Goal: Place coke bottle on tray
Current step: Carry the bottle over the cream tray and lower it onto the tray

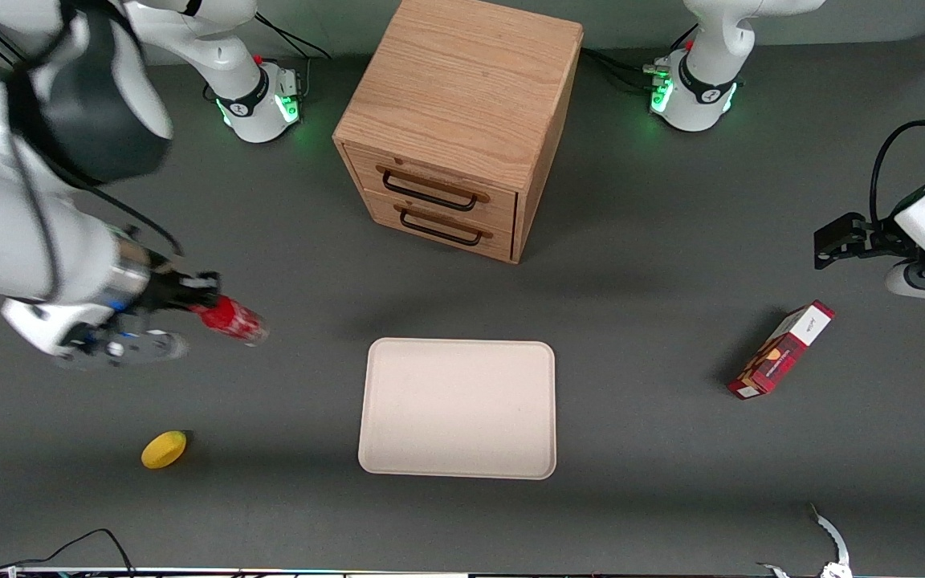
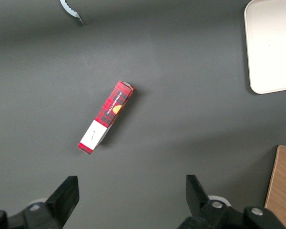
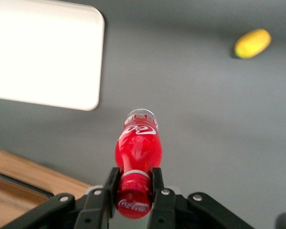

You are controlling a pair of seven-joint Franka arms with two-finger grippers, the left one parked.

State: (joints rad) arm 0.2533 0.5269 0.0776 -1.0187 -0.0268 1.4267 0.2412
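Front view: the right arm's gripper (image 1: 204, 299) holds the coke bottle (image 1: 231, 318) above the grey table (image 1: 639, 449), toward the working arm's end. The bottle hangs nearly upright, its clear base pointing down, and the tray (image 1: 458, 408) sits bare and well apart from it. A wooden cabinet (image 1: 462, 120) with 2 drawers stands farther from the camera than the tray. A yellow lemon (image 1: 164, 449) lies nearer the camera than the bottle.

Left wrist view: a red and white box (image 2: 106, 117) lies on the table, with 1 corner of the tray (image 2: 271, 45) showing.

Right wrist view: 2 fingers (image 3: 110, 183) clamp the bottle (image 3: 137, 152) at its neck, just below the red cap.

Such a narrow hold on an upright bottle could let it swing or slip. Lowered this way, it would meet the tray base first and could stand.
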